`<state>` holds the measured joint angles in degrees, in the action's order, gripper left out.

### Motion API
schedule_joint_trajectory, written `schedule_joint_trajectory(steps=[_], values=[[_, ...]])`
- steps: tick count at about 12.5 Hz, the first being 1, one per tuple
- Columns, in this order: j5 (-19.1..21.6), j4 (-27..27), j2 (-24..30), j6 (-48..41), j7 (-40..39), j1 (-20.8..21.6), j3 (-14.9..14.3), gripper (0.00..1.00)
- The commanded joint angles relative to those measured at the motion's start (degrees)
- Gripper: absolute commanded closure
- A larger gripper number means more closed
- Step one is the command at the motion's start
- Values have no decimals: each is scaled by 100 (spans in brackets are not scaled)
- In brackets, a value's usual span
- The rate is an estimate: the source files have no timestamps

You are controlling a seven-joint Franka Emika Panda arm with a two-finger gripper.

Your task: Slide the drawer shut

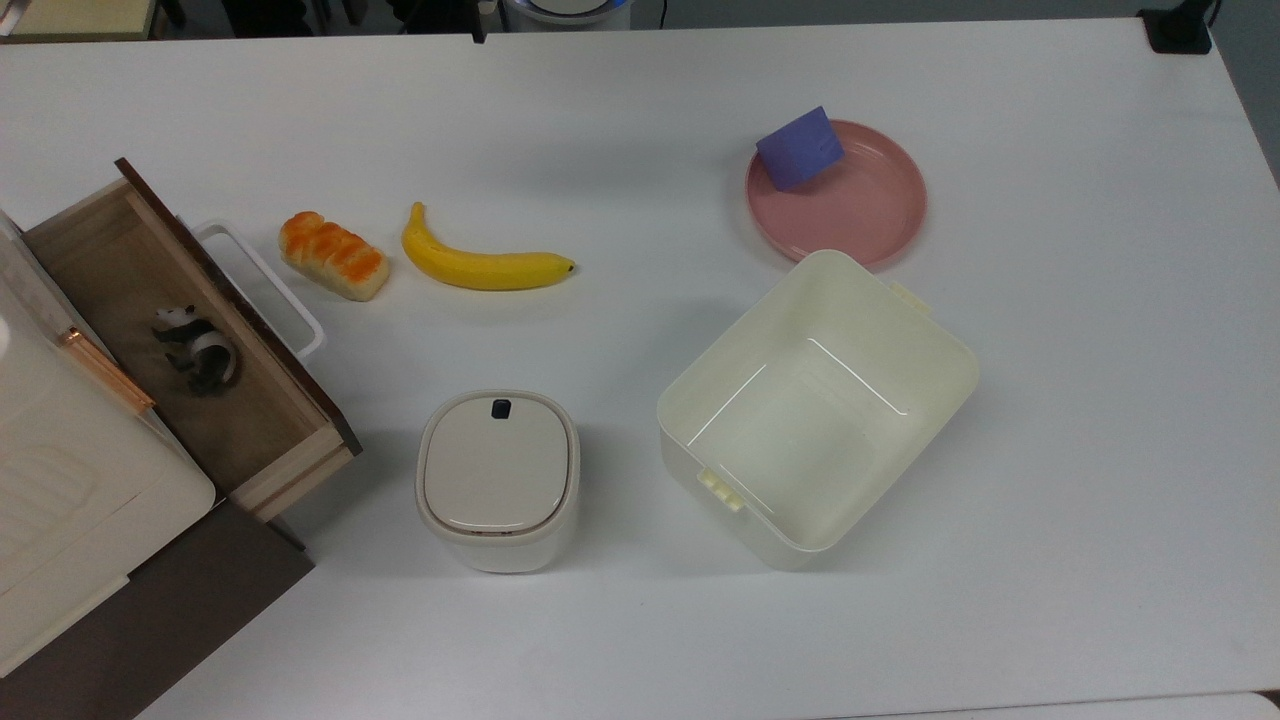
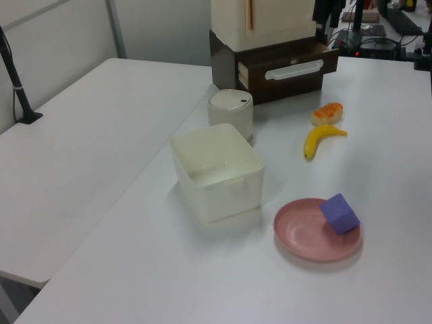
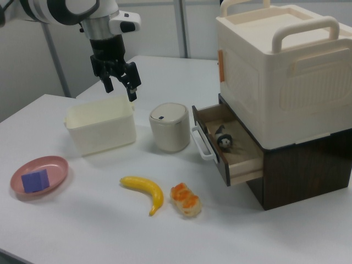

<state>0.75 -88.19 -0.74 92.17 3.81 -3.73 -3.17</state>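
The gripper [image 3: 120, 84] is hanging with its fingers spread and empty, high up and well clear of the cream bin [image 3: 100, 127]. Beyond the bin, a white lidded container [image 3: 170, 127] is standing — and farther off, well apart from the gripper, the drawer [image 3: 228, 145] is sitting pulled open, a small panda figure [image 3: 224, 138] lying inside.

Banana [image 1: 480, 264] beside bread [image 1: 333, 255], purple block [image 1: 799, 148] on pink plate [image 1: 870, 215], cream bin [image 1: 818, 408], lidded container [image 1: 497, 480]
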Motion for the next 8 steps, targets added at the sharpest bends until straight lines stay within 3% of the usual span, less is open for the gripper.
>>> schedule_joint_trajectory(steps=[1, 6, 7, 8], values=[[-5, -41, 83, -268, 111, 30, -34, 0], [13, -41, 83, -296, 103, 21, -52, 2], [-5, -49, 74, -305, 94, -5, -52, 22], [-5, -76, 65, -288, 102, -75, -52, 50]])
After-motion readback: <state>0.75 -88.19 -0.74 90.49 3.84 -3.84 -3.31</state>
